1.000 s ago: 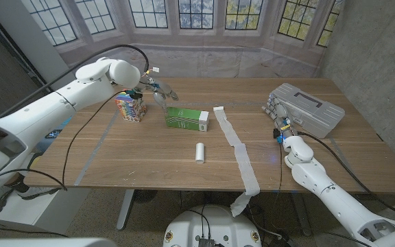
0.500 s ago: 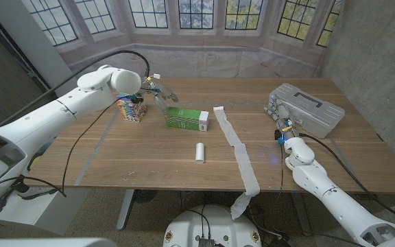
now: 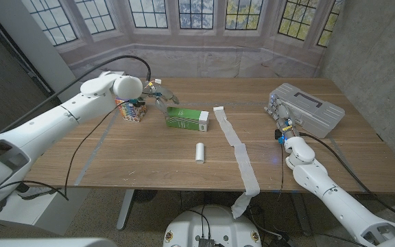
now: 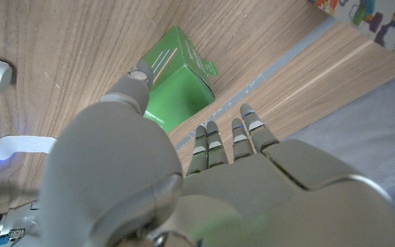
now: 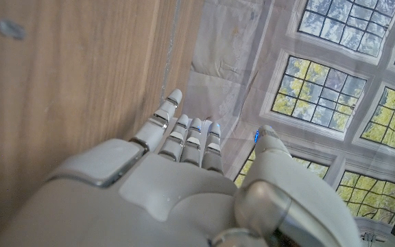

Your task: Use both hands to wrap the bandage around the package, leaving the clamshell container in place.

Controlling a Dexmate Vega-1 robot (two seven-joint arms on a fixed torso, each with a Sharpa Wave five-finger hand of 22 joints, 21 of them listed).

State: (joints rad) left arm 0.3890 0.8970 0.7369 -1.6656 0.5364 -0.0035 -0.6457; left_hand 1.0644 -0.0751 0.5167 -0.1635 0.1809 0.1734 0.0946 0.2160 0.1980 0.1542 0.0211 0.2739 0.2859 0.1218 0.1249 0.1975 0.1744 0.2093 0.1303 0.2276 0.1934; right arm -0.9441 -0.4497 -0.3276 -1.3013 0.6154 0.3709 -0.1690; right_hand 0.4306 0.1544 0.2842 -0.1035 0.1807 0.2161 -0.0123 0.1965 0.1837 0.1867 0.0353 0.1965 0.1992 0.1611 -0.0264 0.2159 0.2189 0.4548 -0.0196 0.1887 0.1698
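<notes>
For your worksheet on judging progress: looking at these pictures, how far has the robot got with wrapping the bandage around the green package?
Done: nothing wrapped; the bandage lies unrolled on the table, one end hanging over the front edge, apart from the green package.
In hand: the left hand hovers open by the package, holding nothing; the right hand waits near the grey container.
Left: picking up the bandage and all the wrapping.
</notes>
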